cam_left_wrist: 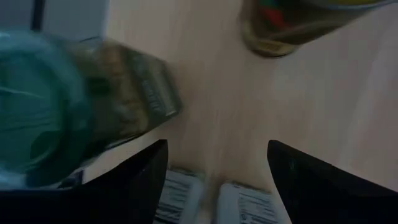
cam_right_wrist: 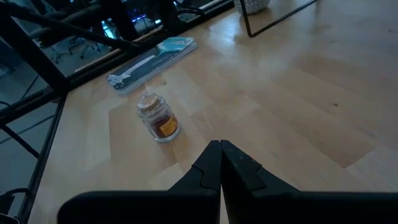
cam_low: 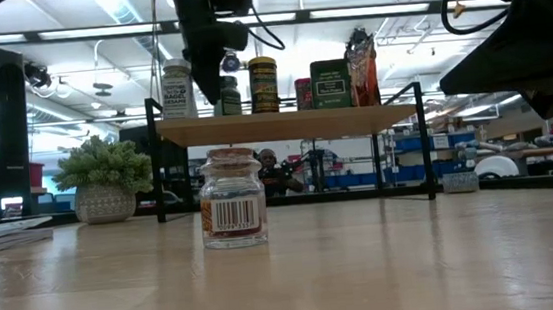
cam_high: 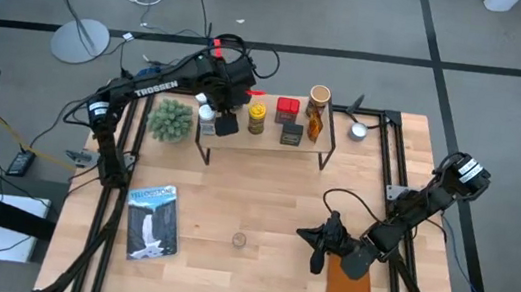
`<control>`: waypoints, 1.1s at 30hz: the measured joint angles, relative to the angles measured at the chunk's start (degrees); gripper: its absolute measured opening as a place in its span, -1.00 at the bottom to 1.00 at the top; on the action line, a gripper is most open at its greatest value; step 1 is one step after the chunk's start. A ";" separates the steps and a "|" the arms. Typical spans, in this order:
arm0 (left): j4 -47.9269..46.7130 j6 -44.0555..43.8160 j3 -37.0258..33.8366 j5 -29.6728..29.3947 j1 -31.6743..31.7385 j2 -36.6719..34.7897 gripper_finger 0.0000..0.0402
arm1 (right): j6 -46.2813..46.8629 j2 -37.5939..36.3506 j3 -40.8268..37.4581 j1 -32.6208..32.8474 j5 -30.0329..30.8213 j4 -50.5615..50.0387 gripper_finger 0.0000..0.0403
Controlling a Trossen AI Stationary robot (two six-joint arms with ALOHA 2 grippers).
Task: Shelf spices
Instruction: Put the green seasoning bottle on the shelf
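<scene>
A plant ball (cam_high: 171,120) sits at the left, beside the shelf (cam_high: 317,140). The left gripper (cam_high: 227,113) hangs over the shelf's left end with its fingers spread and nothing between them; a green-lidded jar (cam_left_wrist: 43,106) lies close under it, apparently just set there, though that view is blurred. Along the plank stand a white-lidded jar (cam_high: 206,114), a yellow-lidded jar (cam_high: 257,117), a red tin (cam_high: 288,108), a black box (cam_high: 291,134), an amber bottle (cam_high: 316,123) and a tan cylinder (cam_high: 319,96). So most spices look shelved. One glass jar (cam_high: 239,240) is left on the table, well apart from the shelf. The right gripper (cam_high: 325,243), fingers pressed together and empty, waits near it.
</scene>
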 joint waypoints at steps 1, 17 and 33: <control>0.09 0.45 0.00 1.09 -0.08 0.00 0.39 | 0.00 0.00 0.00 0.00 0.00 0.00 -0.99; 6.43 6.01 -0.04 7.36 -0.70 0.00 0.39 | -0.52 0.01 0.00 0.00 0.00 0.04 -0.98; 5.30 4.15 -0.07 0.80 -0.10 0.00 0.39 | -0.55 0.02 0.00 0.00 0.00 0.04 -0.98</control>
